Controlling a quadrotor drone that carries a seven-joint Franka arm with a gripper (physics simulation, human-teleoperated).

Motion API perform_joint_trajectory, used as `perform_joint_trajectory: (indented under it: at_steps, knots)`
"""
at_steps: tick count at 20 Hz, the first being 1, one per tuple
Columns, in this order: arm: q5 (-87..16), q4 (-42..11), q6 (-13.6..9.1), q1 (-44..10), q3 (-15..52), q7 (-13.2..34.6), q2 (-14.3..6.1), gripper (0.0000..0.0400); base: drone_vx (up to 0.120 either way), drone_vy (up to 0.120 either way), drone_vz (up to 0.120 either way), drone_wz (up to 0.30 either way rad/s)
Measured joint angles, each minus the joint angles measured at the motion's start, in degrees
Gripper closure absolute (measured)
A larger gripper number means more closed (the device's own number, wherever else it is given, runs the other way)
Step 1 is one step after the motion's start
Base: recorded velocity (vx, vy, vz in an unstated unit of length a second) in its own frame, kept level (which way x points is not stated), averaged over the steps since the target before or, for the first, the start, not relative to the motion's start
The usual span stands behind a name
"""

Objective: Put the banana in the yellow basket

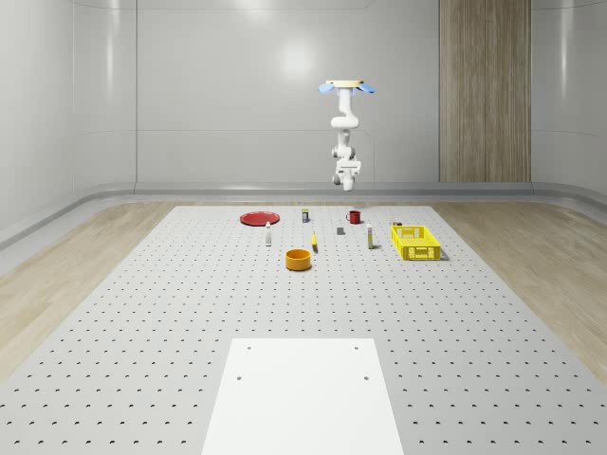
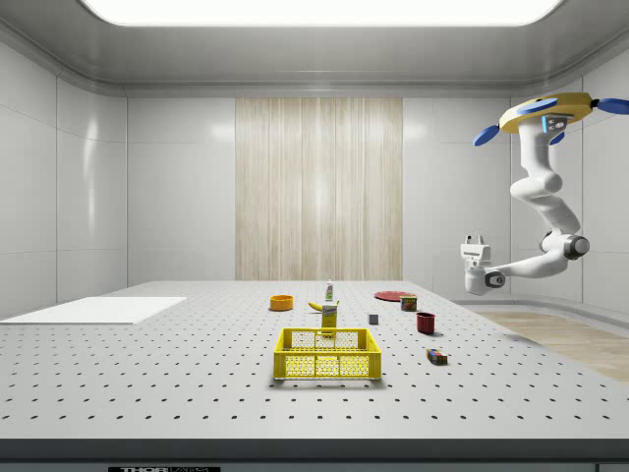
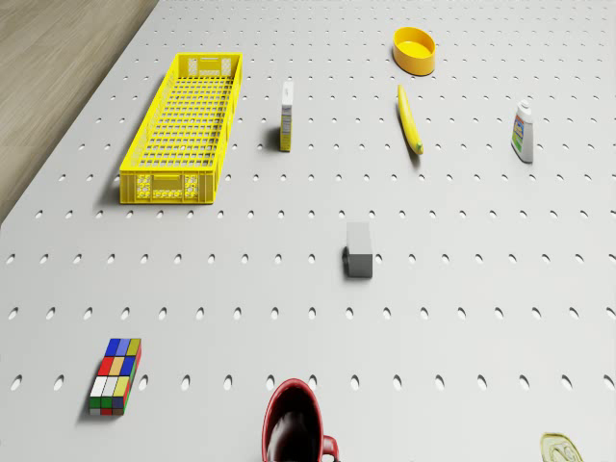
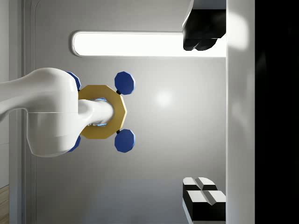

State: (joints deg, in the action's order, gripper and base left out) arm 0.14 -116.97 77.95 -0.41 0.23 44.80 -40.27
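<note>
I, the drone [image 2: 550,113], hover high above the far end of the counter [image 1: 190,313], with my arm hanging below me and bent out sideways. In the side view my fingers [image 2: 477,240] point upward, well above the counter and well apart from everything on it. The wrist view shows them spread wide, released, with nothing between them.

The banana [image 1: 314,243] lies flat on the counter, outside the yellow basket [image 1: 415,248]. In the whole-scene view the basket sits at three o'clock from the banana, and a small upright carton [image 1: 370,239] stands between the two. An orange bowl [image 1: 299,259] is just beside the banana at seven o'clock, not touching it. A red mug [image 1: 353,217] stands at two o'clock from the banana, and a red plate [image 1: 258,218] lies at ten o'clock, farther off.

In the drone view I also see a white bottle [image 3: 523,132] standing near the banana, a grey block [image 3: 359,249] and a coloured puzzle cube [image 3: 116,374], all apart from one another on the counter.
</note>
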Motion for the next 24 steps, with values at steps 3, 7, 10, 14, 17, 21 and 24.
perform_joint_trajectory:
  at_steps: [3,7,10,14,17,21,24]
  knots:
    - [0.00,0.06,0.05,-0.02,0.02,-0.01,-0.03,0.0000,0.120,-0.120,0.000,0.000]
    - [0.00,0.02,0.17,-0.05,0.04,-0.02,-0.11,0.0000,0.120,-0.120,0.000,0.000]
    - [-0.01,-0.04,0.28,-0.07,0.06,-0.03,-0.19,0.0000,0.120,-0.120,0.000,0.000]
    - [-0.05,-0.14,0.45,-0.10,0.10,-0.03,-0.30,0.0000,0.120,-0.120,0.000,0.000]
    - [-0.10,-0.22,0.57,-0.12,0.15,-0.03,-0.39,0.0000,0.120,-0.120,0.000,0.000]
    - [-0.24,-0.34,0.75,-0.17,0.26,-0.02,-0.51,0.0000,0.120,-0.120,0.000,0.000]
    - [-0.44,-0.43,0.87,-0.22,0.41,0.00,-0.60,0.0000,0.120,-0.120,0.000,0.000]
